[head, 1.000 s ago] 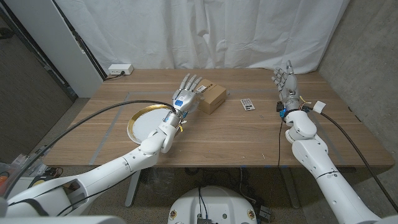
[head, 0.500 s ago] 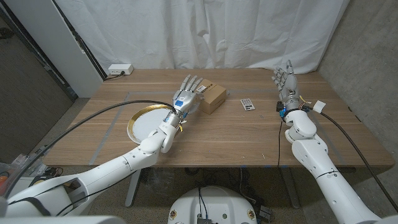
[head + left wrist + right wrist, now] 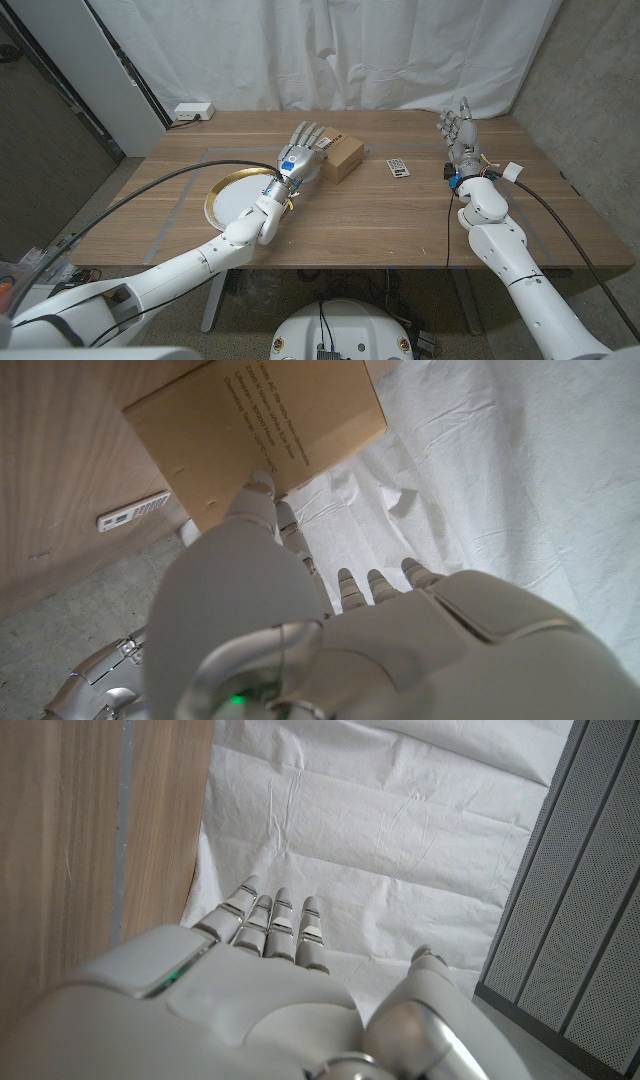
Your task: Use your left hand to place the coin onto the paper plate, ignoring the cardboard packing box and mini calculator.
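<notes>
Fingers [image 3: 305, 130] of the left hand [image 3: 298, 152] reach out straight and slightly fanned, with nothing seen between them. I cannot tell where the coin lies; it may be too small to make out or hidden under the hand.

The paper plate [image 3: 228, 203] is white with a gold rim and lies on the wooden table [image 3: 360, 215] beside the left forearm, on its outer side. Just right of the left fingertips stands the cardboard packing box [image 3: 342, 158], and the mini calculator [image 3: 398, 167] lies near it, toward the right arm.

The left wrist view brings the box [image 3: 255, 430] up close, with dark print on its face just beyond a fingertip of the hand [image 3: 330, 640], and the calculator [image 3: 133, 511] lying apart from it.

The right hand [image 3: 459, 130] stands upright, well apart, near the table's far right corner. In its wrist view, that hand's [image 3: 230, 1010] fingers lie side by side with the thumb set off, holding nothing.
</notes>
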